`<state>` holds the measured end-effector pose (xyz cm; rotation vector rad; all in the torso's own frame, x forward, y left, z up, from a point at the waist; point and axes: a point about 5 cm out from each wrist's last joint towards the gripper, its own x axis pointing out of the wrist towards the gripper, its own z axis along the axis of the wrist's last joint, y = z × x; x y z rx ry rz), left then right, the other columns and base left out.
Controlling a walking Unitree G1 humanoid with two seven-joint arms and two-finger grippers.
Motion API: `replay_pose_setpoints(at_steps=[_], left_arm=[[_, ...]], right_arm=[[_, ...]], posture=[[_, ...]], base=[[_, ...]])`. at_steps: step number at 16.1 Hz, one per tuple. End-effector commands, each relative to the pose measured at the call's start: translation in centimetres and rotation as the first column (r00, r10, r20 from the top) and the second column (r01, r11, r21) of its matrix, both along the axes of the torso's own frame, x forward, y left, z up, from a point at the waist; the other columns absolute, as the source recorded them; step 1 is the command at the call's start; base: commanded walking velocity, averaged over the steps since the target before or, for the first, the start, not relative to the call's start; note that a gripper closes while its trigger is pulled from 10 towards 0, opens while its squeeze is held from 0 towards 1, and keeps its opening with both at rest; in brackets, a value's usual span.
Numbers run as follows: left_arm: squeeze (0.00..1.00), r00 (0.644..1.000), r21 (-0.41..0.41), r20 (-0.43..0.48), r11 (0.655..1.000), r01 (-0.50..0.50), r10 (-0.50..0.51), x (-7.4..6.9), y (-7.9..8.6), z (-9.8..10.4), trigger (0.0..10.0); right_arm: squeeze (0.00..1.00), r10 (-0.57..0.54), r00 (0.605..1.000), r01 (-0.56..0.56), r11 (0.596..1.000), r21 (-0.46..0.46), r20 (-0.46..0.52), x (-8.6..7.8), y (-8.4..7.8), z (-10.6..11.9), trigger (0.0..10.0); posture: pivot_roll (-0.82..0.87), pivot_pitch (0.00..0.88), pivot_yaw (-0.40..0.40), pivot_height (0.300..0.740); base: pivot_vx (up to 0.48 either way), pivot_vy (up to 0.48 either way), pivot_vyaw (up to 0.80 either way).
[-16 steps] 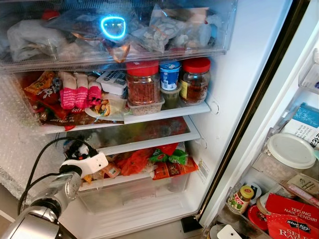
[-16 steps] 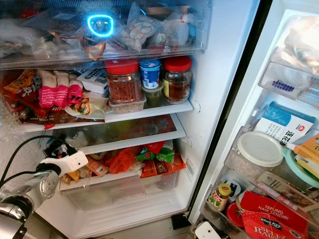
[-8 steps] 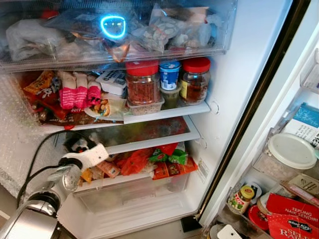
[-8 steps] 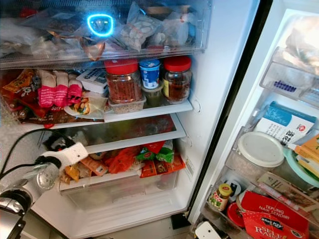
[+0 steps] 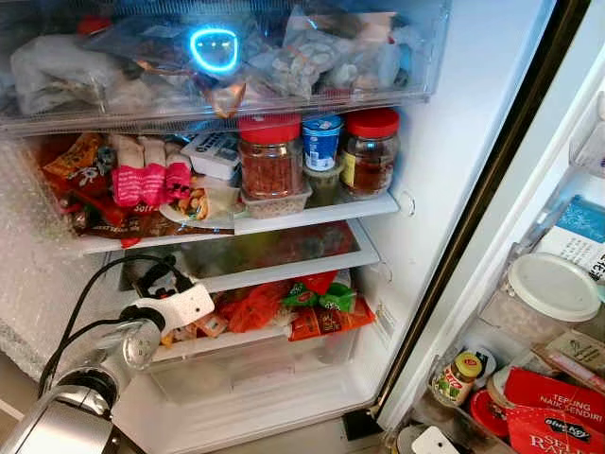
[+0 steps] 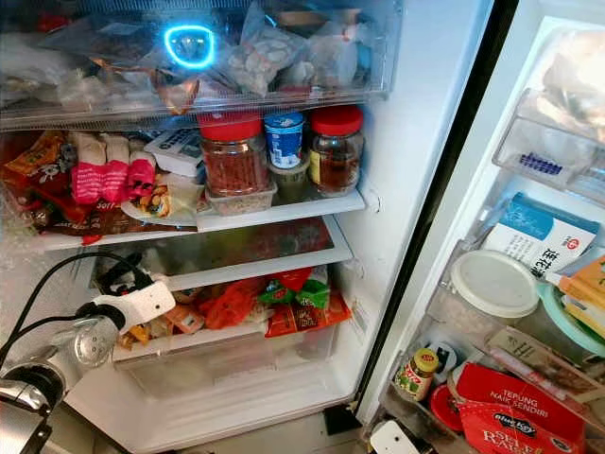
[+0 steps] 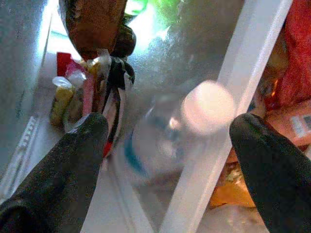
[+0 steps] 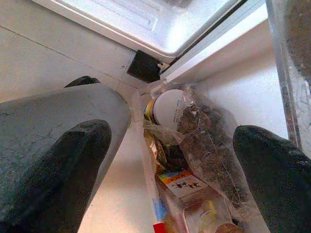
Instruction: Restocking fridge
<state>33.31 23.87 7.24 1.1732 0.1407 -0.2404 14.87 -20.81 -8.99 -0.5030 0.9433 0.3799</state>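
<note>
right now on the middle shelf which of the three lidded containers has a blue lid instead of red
The small tub standing between the two red-lidded jars: the wide jar on its left and the darker jar on its right. It is shorter and sits on another container.

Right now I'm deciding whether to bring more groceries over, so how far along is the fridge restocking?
The shelves look only partly full: jars and packets on the middle shelf, snack bags in the drawer below. The left gripper is open and holds nothing, reaching in at the drawer's left end over a white-capped bottle. The right gripper is open and holds nothing, down by the door bins. What is left I cannot tell.
</note>
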Motion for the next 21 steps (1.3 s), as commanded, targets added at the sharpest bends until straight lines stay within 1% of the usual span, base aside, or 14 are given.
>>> replay_pose_setpoints(at_steps=[1,5,8,9,10,11,12,14,15,16,18,19,20,21], left_arm=[[0.0,1.0,-0.018,-0.009,1.0,-0.01,0.009,-0.1,0.5,0.1,10.0],[0.0,0.99,0.015,0.102,0.995,-0.1,0.098,0.5,1.8,1.6,10.0],[0.0,0.989,-0.129,0.081,0.985,-0.112,0.123,0.1,1.5,1.1,10.0],[0.0,0.992,-0.252,0.042,0.962,-0.101,0.116,-0.5,0.8,0.2,10.0],[0.0,0.991,-0.405,-0.008,0.905,-0.127,0.136,-1.3,0.1,-1.0,10.0],[0.0,0.989,-0.447,-0.029,0.883,-0.143,0.145,-1.6,0.0,-1.4,10.0],[0.0,0.973,-0.584,-0.114,0.779,-0.229,0.2,-3.1,-0.5,-3.5,10.0],[0.0,0.94,-0.686,-0.238,0.642,-0.342,0.246,-5.5,-1.0,-6.3,10.0],[0.0,0.917,-0.699,-0.292,0.594,-0.398,0.27,-6.5,-1.1,-7.5,10.0],[0.0,0.877,-0.685,-0.364,0.548,-0.48,0.313,-8.1,-0.9,-9.0,10.0],[0.0,0.828,-0.66,-0.444,0.5,-0.561,0.343,-9.9,-0.6,-10.5,10.0],[0.0,0.782,-0.612,-0.512,0.489,-0.622,0.355,-11.3,-0.5,-11.7,10.0],[0.0,0.713,-0.545,-0.597,0.466,-0.697,0.368,-13.2,-0.4,-13.1,10.0],[0.0,0.663,-0.504,-0.653,0.442,-0.742,0.367,-14.5,-0.6,-14.0,10.0]], right_arm=[[0.0,-0.006,0.971,-0.002,0.999,-0.033,-0.239,-5.9,-0.2,-2.1,10.0],[0.0,-0.004,0.972,-0.003,1.0,-0.03,-0.235,-5.8,-0.2,-2.0,10.0],[0.0,-0.004,0.973,-0.003,1.0,-0.029,-0.232,-5.7,-0.2,-2.0,10.0],[0.0,-0.006,0.973,-0.001,1.0,-0.028,-0.231,-5.7,-0.1,-2.0,10.0],[0.0,-0.007,0.973,0.0,1.0,-0.028,-0.231,-5.7,-0.1,-2.0,10.0],[0.0,-0.007,0.973,0.001,1.0,-0.028,-0.231,-5.7,-0.1,-2.0,10.0],[0.0,-0.009,0.973,0.003,1.0,-0.027,-0.232,-5.7,0.0,-2.1,10.0],[0.0,-0.009,0.972,0.003,1.0,-0.024,-0.234,-5.8,0.0,-2.1,10.0],[0.0,-0.005,0.972,0.0,1.0,-0.023,-0.235,-5.8,0.1,-2.1,10.0],[0.0,-0.001,0.972,-0.004,1.0,-0.021,-0.236,-5.8,0.1,-2.1,10.0],[0.0,0.001,0.971,-0.007,1.0,-0.021,-0.237,-5.8,0.2,-2.1,10.0],[0.0,0.001,0.971,-0.006,1.0,-0.021,-0.237,-5.8,0.3,-2.1,10.0],[0.0,-0.004,0.972,-0.001,1.0,-0.02,-0.237,-5.9,0.3,-2.2,10.0],[0.0,-0.006,0.972,0.001,1.0,-0.019,-0.236,-5.9,0.4,-2.2,10.0]], posture=[[-0.1,0.0,-0.002,0.628],[-0.09,0.0,-0.004,0.628],[-0.09,0.0,-0.002,0.628],[-0.09,0.0,0.0,0.628],[-0.08,0.0,0.007,0.628],[-0.08,0.0,0.007,0.628],[-0.07,0.0,0.012,0.628],[-0.07,0.0,0.015,0.628],[-0.07,0.0,0.015,0.628],[-0.06,0.0,0.017,0.628],[-0.06,0.0,0.021,0.628],[-0.06,0.0,0.024,0.628],[-0.06,0.0,0.025,0.628],[-0.06,0.0,0.026,0.628]], base=[[0.0,0.0,0.0],[0.0,0.0,0.0],[0.0,0.0,0.0],[0.0,0.0,0.0],[0.0,0.0,0.0],[0.0,0.0,0.0],[0.0,0.0,0.0],[0.0,0.0,0.0],[0.0,0.0,0.0],[0.0,0.0,0.0],[0.0,0.0,0.0],[0.0,0.0,0.0],[0.0,0.0,0.0],[0.0,0.0,0.0]])
